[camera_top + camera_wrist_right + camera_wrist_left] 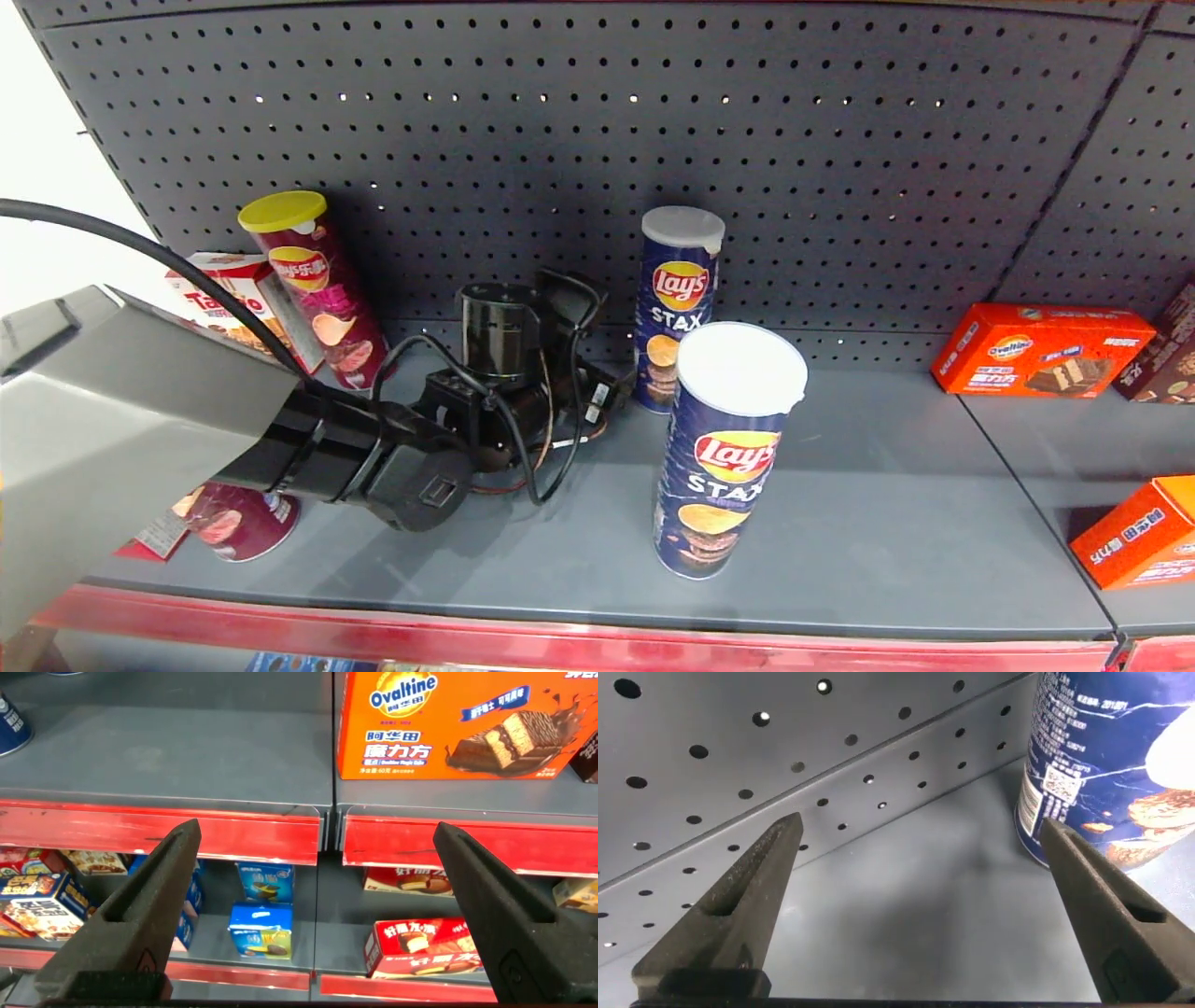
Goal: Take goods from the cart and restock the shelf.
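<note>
Two blue chip cans with white lids stand on the grey shelf (887, 523): one at the back (680, 308), one nearer the front edge (728, 448). My left arm's wrist (495, 373) lies over the shelf just left of the back can. My left gripper (920, 831) is open and empty, facing the pegboard back panel, with the back blue can (1111, 765) just past one fingertip (1055, 835). My right gripper (318, 831) is open and empty in front of the shelf's red front edge (234, 821), below an orange chocolate box (458, 723).
A maroon can with a yellow lid (317, 289) stands beside a red-and-white box (233, 299) at the back left. Another maroon can (238, 523) stands at the front left. Orange boxes sit at the right (1041, 350) and front right (1134, 532). Snack boxes (262, 929) fill the lower shelf.
</note>
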Robot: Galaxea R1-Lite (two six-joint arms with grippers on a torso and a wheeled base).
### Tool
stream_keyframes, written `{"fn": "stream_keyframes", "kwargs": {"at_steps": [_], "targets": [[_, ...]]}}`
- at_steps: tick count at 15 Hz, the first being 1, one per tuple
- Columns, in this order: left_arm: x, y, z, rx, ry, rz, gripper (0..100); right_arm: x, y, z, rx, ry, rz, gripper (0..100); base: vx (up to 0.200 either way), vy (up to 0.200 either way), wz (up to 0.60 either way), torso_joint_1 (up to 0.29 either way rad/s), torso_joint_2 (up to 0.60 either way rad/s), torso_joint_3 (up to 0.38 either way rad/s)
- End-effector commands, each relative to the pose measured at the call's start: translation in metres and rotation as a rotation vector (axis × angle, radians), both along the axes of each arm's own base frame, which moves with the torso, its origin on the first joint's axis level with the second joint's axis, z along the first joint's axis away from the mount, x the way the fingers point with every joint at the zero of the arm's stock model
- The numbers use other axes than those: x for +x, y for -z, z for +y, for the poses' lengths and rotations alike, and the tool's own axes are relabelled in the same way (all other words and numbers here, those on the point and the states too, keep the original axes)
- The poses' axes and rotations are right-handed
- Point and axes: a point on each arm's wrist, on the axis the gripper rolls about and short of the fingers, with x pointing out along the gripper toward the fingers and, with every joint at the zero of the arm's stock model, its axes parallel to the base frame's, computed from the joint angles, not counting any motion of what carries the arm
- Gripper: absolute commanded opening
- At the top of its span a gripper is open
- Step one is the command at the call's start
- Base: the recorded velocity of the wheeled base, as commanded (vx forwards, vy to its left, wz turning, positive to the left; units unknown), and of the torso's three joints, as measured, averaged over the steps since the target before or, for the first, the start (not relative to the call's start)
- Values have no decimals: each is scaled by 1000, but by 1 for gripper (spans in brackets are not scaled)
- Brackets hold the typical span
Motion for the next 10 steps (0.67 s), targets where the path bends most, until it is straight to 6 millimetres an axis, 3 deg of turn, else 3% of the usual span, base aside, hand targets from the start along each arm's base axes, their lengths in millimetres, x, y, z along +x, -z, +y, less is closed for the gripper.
{"fn": "stream_keyframes", "kwargs": {"at_steps": [1,10], "targets": [[0,0,0,0,-1,0,100,0,0,0,0,0,0,100,0,0,0,0,0,0],[-14,-16,12,-7,-35,-21,100,0,0,0,0,0,0,100,0,0,0,0,0,0]]}}
